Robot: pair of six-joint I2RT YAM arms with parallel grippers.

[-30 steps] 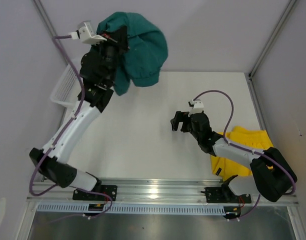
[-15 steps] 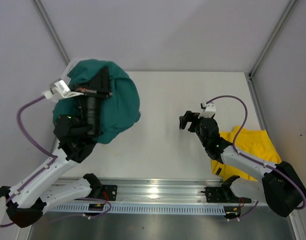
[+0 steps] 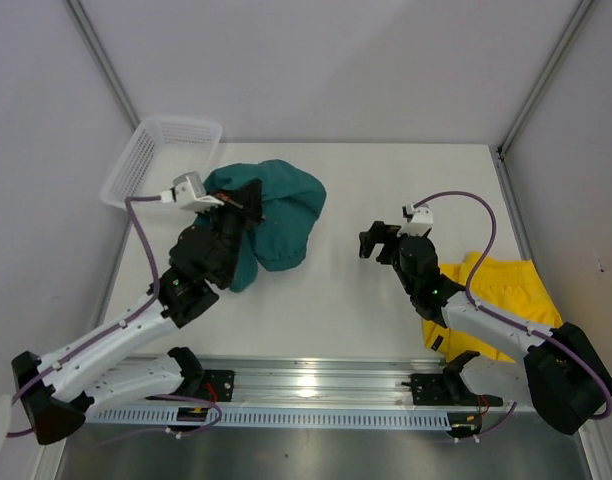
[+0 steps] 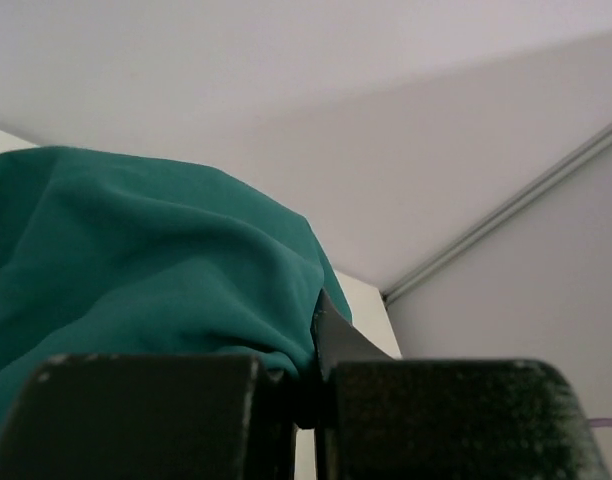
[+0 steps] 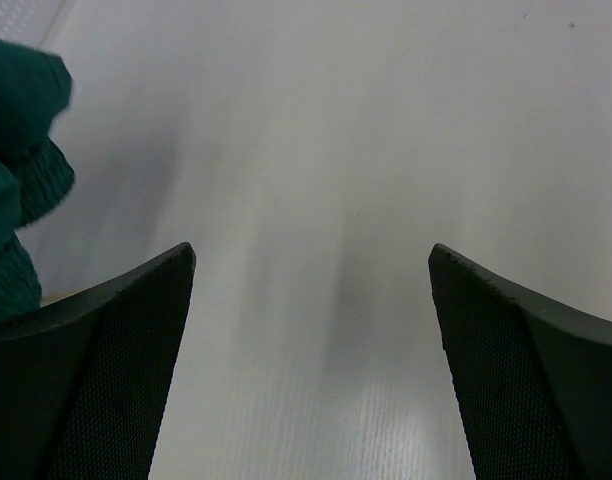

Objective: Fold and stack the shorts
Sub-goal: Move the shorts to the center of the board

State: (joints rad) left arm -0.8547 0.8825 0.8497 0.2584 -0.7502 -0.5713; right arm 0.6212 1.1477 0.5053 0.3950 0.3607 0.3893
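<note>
Left jaws are clamping the bunched teal shorts (image 3: 286, 215); right jaws are gaping empty. Yellow shorts (image 3: 506, 290) are lying well apart, neither pair looking folded

I count two shorts, a teal pair (image 3: 286, 215) and a yellow pair (image 3: 511, 290); one basket (image 3: 136, 165); one desk (image 3: 386, 180); two arms, left arm (image 3: 111, 345) and right arm (image 3: 481, 320).

The dark teal shorts (image 4: 136, 270) are seen bunched over the left pincer (image 4: 304, 390), whose jaws are pressed together on a fold of the fabric. Behind, a pale wall (image 4: 286, 100) and a metal frame strut (image 4: 506, 215) are shown.
</note>
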